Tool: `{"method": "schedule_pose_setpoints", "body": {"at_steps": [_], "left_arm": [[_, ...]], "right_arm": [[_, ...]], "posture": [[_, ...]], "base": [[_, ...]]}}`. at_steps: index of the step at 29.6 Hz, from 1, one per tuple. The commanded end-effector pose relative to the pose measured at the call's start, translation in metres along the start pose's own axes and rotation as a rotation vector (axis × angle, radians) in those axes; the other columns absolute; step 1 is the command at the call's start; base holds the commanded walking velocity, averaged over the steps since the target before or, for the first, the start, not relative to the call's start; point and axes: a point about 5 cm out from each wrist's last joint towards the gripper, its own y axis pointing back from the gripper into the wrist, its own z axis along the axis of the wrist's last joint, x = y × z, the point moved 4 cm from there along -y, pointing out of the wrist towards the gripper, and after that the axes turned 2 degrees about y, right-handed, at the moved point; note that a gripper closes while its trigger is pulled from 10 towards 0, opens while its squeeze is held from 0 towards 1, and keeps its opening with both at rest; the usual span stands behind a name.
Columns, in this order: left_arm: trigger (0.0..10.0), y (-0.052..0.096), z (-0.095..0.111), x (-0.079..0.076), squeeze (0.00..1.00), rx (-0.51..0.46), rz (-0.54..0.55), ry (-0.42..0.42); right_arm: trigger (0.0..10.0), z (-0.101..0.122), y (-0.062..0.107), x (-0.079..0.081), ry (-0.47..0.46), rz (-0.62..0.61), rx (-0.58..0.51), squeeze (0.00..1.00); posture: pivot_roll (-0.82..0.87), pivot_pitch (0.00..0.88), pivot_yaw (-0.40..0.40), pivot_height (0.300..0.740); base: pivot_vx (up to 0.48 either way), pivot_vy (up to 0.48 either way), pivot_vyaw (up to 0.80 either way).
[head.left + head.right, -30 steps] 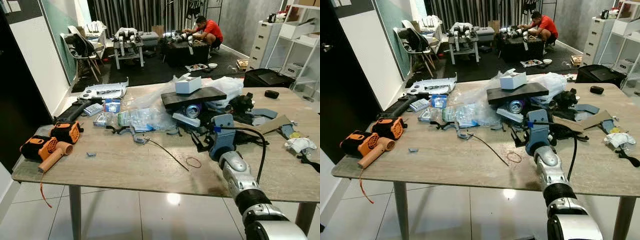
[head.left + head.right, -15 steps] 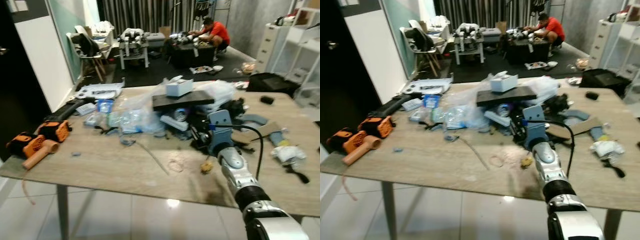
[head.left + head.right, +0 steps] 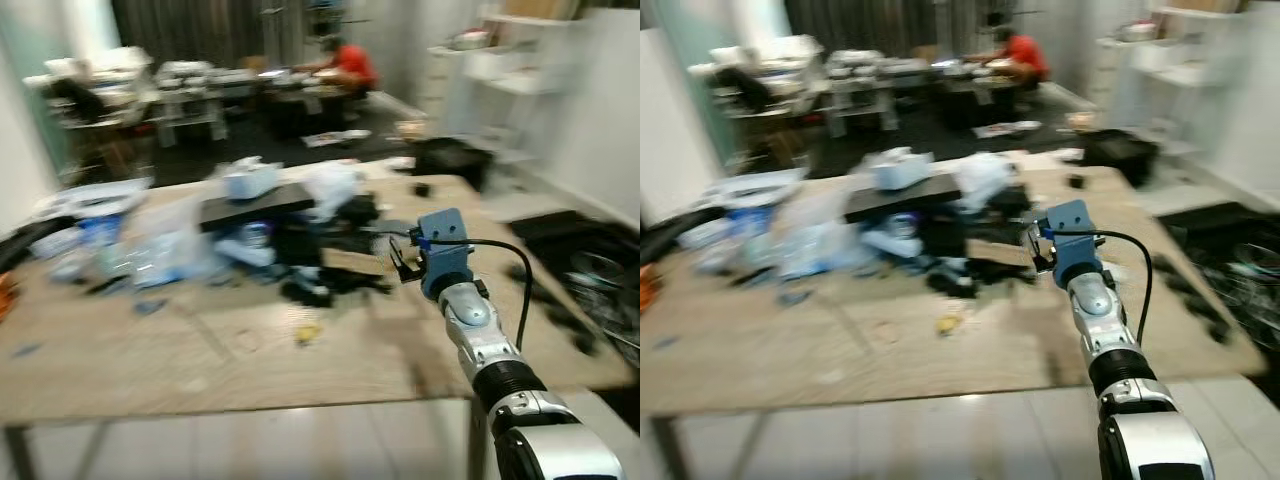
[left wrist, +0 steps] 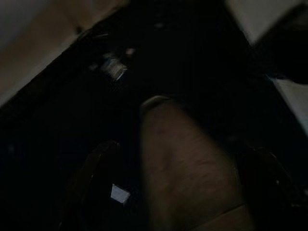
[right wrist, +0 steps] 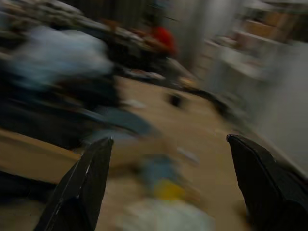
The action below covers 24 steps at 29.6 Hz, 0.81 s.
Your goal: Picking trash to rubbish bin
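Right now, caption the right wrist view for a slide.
Open right hand above a cluttered, blurred table, person in red beyond.

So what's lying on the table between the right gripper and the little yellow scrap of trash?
In the left eye view, blurred dark clutter and a flat cardboard piece lie between the right gripper and the yellow scrap, then bare table.
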Motion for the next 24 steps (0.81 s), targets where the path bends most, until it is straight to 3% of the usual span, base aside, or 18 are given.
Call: {"method": "schedule_pose_setpoints", "body": {"at_steps": [1, 7, 12, 17, 24], "left_arm": [[10.0, 0.002, -0.017, -0.002, 0.00, 0.055, -0.005, 0.007], [10.0, 0.002, -0.020, -0.005, 0.00, 0.061, -0.012, 0.008], [10.0, 0.004, -0.035, -0.008, 0.00, 0.092, -0.019, 0.003], [10.0, 0.008, -0.053, -0.009, 0.00, 0.122, -0.028, 0.000], [10.0, 0.014, -0.068, -0.005, 0.00, 0.145, -0.020, 0.013]], "right_arm": [[10.0, 0.003, -0.002, 0.013, 0.011, 0.038, -0.007, 0.00], [10.0, 0.013, -0.002, 0.033, -0.011, 0.195, -0.063, 0.00], [10.0, 0.019, 0.002, 0.065, 0.023, 0.393, -0.094, 0.00], [10.0, 0.036, -0.003, 0.081, 0.036, 0.433, -0.141, 0.00], [10.0, 0.047, -0.008, 0.090, 0.037, 0.455, -0.154, 0.00]], "posture": [[-0.14, 0.085, 0.047, 0.740], [-0.14, 0.107, 0.042, 0.740], [-0.13, 0.157, 0.043, 0.740], [-0.11, 0.223, 0.044, 0.740], [-0.10, 0.271, 0.048, 0.740]], "base": [[0.000, 0.000, 0.00], [0.000, 0.000, 0.00], [0.000, 0.000, 0.00], [0.000, 0.000, 0.00], [0.000, 0.000, 0.00]]}}
